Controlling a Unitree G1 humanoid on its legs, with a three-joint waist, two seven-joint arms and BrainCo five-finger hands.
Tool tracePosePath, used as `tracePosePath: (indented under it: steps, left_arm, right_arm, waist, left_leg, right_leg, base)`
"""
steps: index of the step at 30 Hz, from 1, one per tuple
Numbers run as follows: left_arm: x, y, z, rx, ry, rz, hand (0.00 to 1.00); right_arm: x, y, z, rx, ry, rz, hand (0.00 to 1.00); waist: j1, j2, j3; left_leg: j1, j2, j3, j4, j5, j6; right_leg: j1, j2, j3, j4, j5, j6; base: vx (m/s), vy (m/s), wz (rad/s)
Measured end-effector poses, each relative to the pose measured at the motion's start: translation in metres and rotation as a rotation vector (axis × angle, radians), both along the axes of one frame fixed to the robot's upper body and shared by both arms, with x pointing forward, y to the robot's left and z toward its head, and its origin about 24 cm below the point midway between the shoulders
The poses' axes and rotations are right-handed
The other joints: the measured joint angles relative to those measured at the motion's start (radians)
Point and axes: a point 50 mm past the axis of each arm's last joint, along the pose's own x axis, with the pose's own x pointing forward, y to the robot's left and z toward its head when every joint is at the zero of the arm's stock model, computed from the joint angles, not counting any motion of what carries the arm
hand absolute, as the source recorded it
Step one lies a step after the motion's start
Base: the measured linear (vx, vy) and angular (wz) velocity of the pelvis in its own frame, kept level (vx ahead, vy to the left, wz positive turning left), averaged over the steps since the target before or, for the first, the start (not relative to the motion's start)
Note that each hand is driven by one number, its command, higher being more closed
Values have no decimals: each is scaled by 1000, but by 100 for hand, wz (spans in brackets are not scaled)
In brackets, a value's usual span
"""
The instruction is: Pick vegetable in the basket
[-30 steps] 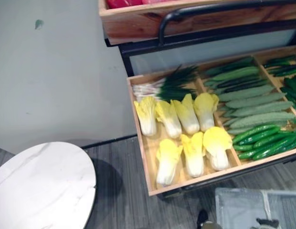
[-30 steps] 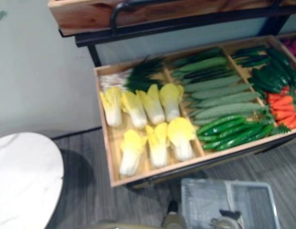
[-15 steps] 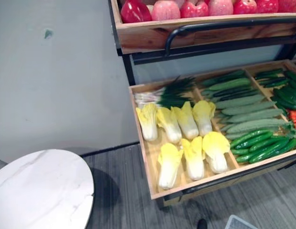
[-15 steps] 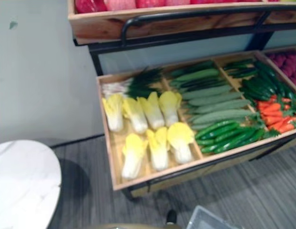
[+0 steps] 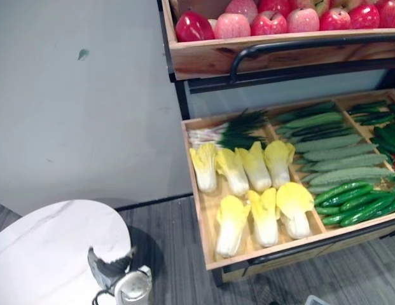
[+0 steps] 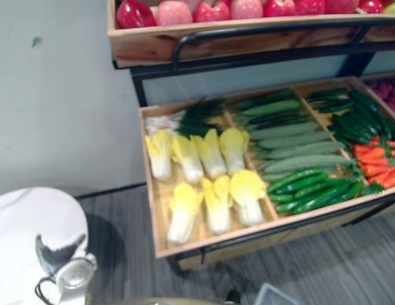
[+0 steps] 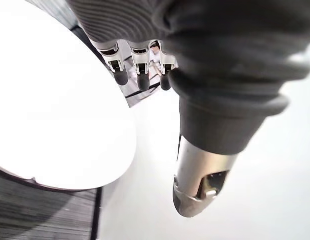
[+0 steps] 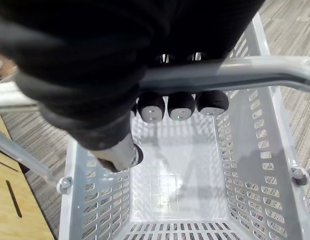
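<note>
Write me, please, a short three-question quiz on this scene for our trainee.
1. True or false: the basket is empty.
2. The right robot hand is: A open; B shut on the handle; C shut, holding nothing.
3. Fill in: the left robot hand hangs above the white round ___.
Key: 1 true; 2 B; 3 table.

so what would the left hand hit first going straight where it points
Past the round table's edge, the left hand aims at the wall; depth unclear.
</note>
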Motion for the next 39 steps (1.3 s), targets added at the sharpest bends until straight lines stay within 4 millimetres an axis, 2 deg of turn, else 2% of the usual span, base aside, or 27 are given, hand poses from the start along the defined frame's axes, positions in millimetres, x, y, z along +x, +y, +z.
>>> tracePosePath:
  steps: [2,7,11,13,24,28,39]
  left_arm:
    - [7,-7,18,42,-66,-73,0]
    - [23,-32,42,28,-187,-241,0]
    - [30,-53,59,-5,-282,-371,0]
    - [31,-61,61,-19,-297,-423,0]
    - [36,-101,59,-105,-286,-674,0]
    - [35,-104,46,-161,-240,-714,0]
    - [32,-112,17,-230,-99,-815,0]
  right_arm:
    - [2,1,0,2,-3,25,100]
    - [1,1,0,4,7,50,100]
    - [-1,1,0,19,10,77,100]
    - [-1,1,0,21,9,83,100]
    - [9,0,-1,24,13,169,100]
    - [14,-1,0,21,10,192,100]
    - [19,-5,1,10,18,226,100]
  waist:
    - [5,-8,2]
    - [18,-16,2]
    - [19,-19,-6]
    - [19,-19,-6]
    - [15,-20,-13]
    - [-4,-14,-18]
    - [-17,-1,-24]
  left_leg:
    - [0,3,11,0,0,0]
    - [0,7,19,8,-1,-1]
    - [-1,10,21,9,-1,-1]
    - [-3,11,22,11,-1,-1]
    - [-16,11,47,25,-8,-4]
    - [-19,11,50,32,-16,-5]
    - [-7,9,64,23,-24,-5]
  right_leg:
    - [-3,0,0,-5,-8,-1]
    - [-1,2,-6,-4,-5,2]
    - [-2,7,-5,0,1,-1]
    - [-4,8,-4,0,1,-1]
    - [-29,12,28,0,15,-7]
    - [-32,13,39,-5,16,-6]
    - [-36,15,58,-5,16,-5]
  base:
    - [-43,-25,-7]
    - [-9,-6,-2]
    - [19,-2,-1]
    - [16,1,-1]
    - [7,3,-6]
    - [-7,2,-9]
    - [19,4,-4]
